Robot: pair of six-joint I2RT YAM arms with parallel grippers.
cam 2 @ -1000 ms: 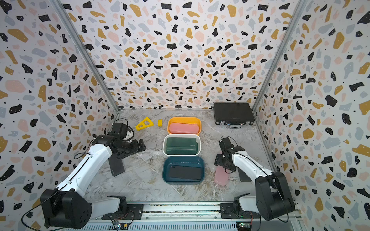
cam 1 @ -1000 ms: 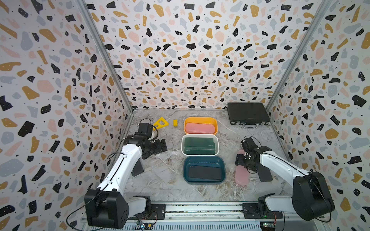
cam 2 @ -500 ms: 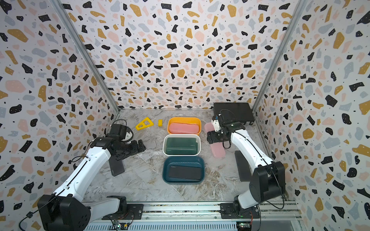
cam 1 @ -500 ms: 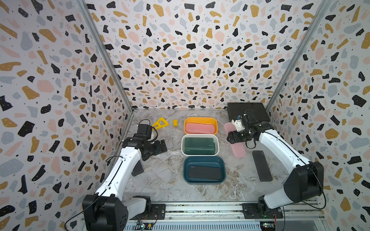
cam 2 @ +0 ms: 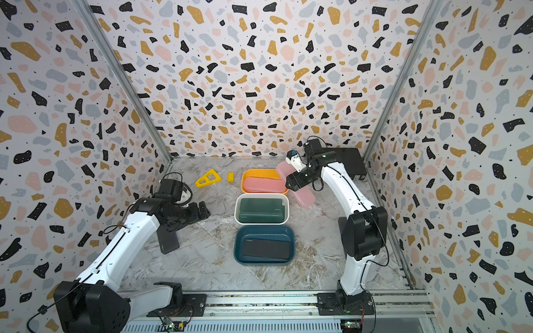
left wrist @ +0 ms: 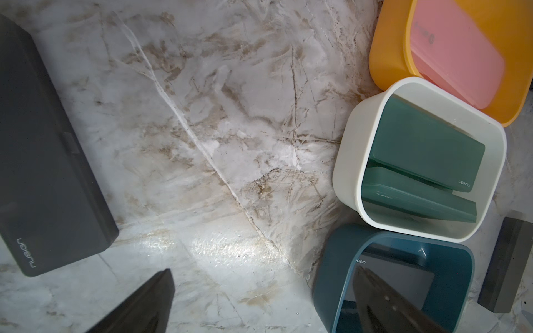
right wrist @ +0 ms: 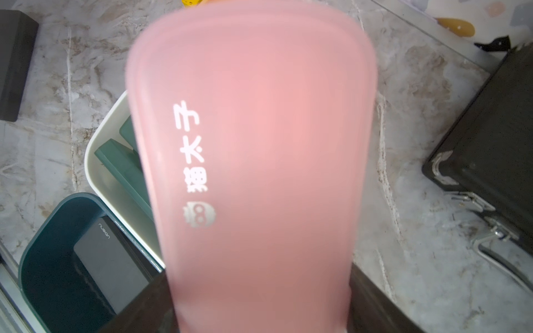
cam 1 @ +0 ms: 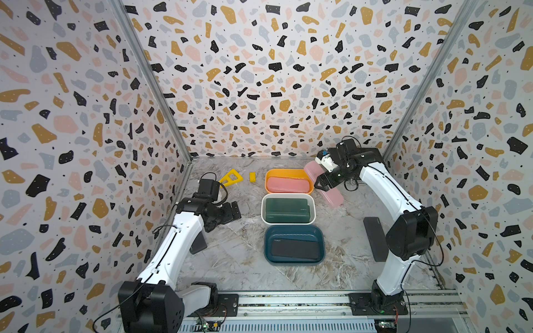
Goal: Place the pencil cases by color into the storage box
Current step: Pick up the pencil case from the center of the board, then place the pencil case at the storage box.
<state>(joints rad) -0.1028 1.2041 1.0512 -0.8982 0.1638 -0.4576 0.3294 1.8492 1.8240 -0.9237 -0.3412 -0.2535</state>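
My right gripper [cam 1: 323, 183] is shut on a pink pencil case [cam 1: 333, 196], gripping it across its middle, just right of the orange storage box [cam 1: 269, 173]. In the right wrist view this pink case [right wrist: 259, 144] fills the frame between the dark fingers [right wrist: 372, 305]. The orange box holds a pink case [cam 1: 287, 185], the white box [cam 1: 263, 207] green cases [cam 1: 287, 209], the blue box [cam 1: 294, 227] a black case [cam 1: 295, 248]. My left gripper [cam 1: 235, 210] is open and empty, left of the white box. One black case [cam 1: 199, 245] lies under the left arm, another [cam 1: 375, 239] by the right arm.
A black briefcase [cam 2: 349, 161] with metal latches lies in the back right corner, behind the right arm. Two yellow plastic pieces [cam 1: 230, 177] lie at the back left of the boxes. Patterned walls close in on three sides.
The right arm has lifted the pink case from the front right of the table and carried it back, beside the orange box. The left arm has hardly moved.
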